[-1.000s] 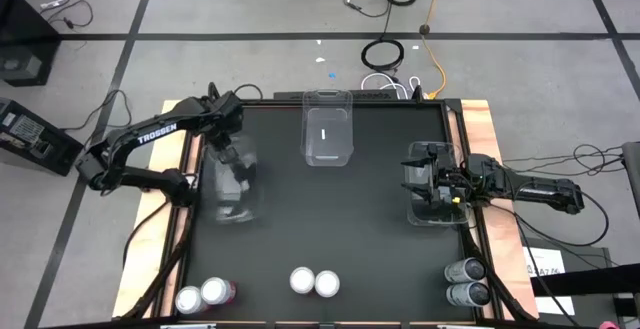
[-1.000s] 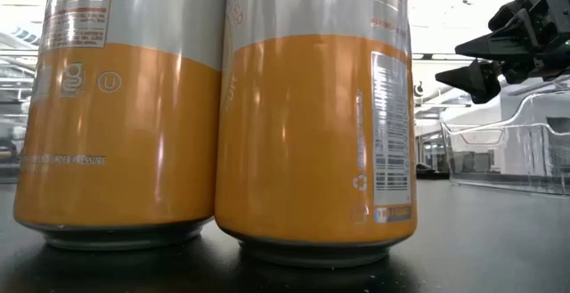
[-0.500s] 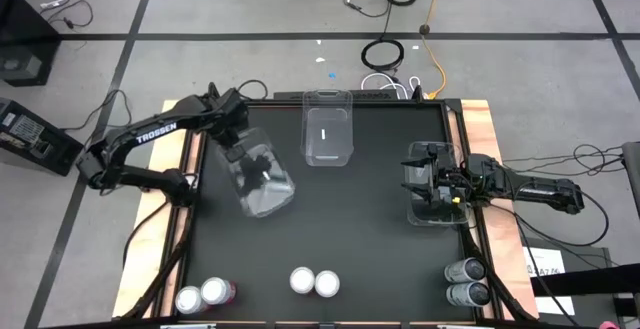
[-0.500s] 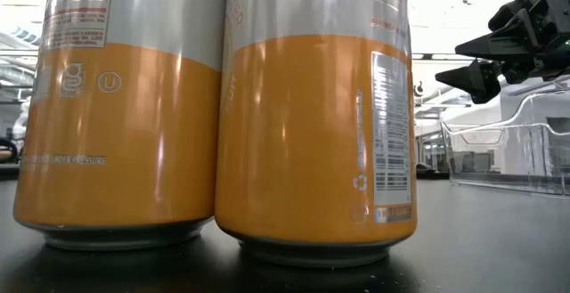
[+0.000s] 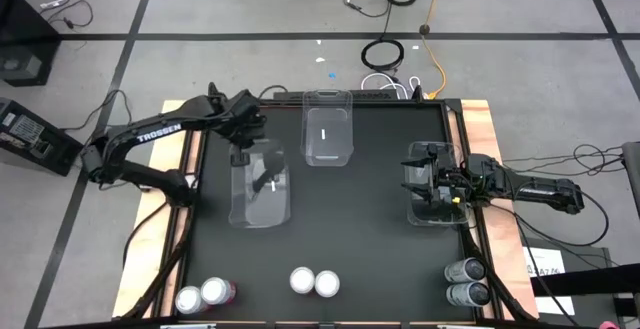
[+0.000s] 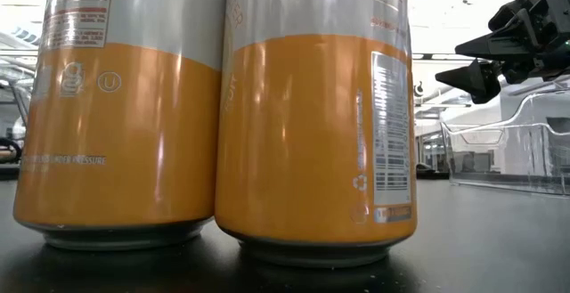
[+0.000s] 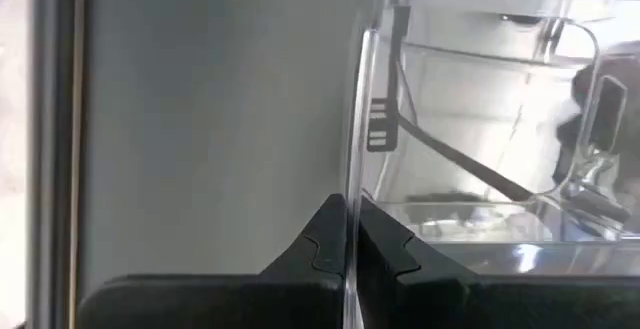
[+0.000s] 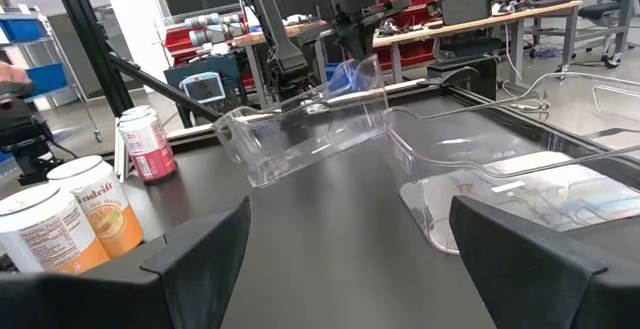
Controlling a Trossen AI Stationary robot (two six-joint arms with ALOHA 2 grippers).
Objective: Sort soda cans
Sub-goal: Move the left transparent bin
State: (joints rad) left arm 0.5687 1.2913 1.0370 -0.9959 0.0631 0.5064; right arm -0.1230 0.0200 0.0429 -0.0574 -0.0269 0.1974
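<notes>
A black table top (image 5: 360,219) edged in bare wood is seen from above, standing on a grey floor strewn with cables; 3 clear bins are on or over it, and no can has yet been sorted. The left gripper (image 5: 243,141) is clamped shut on the wall of the left bin (image 5: 262,187), the thin clear wall pinched between its fingers (image 7: 318,244) in the left wrist view; the bin is seen tilted in the right wrist view, so it is judged to be carried rather than resting. The middle bin (image 5: 328,129) lies near the far edge; the right bin (image 5: 432,197) lies under the right gripper (image 5: 417,181), whose jaws stand wide and hold nothing.

The soda cans wait along the near edge in 3 pairs: pink cans (image 5: 204,294), orange cans (image 5: 314,282), grey cans (image 5: 466,281).

For the step to be done well, the bin should be levelled before release, set down flat and clear of the middle bin, and kept well apart from the cans.

Against the earlier views, the left bin has been swung from beside the table's left edge toward the middle; the right arm has not moved.
</notes>
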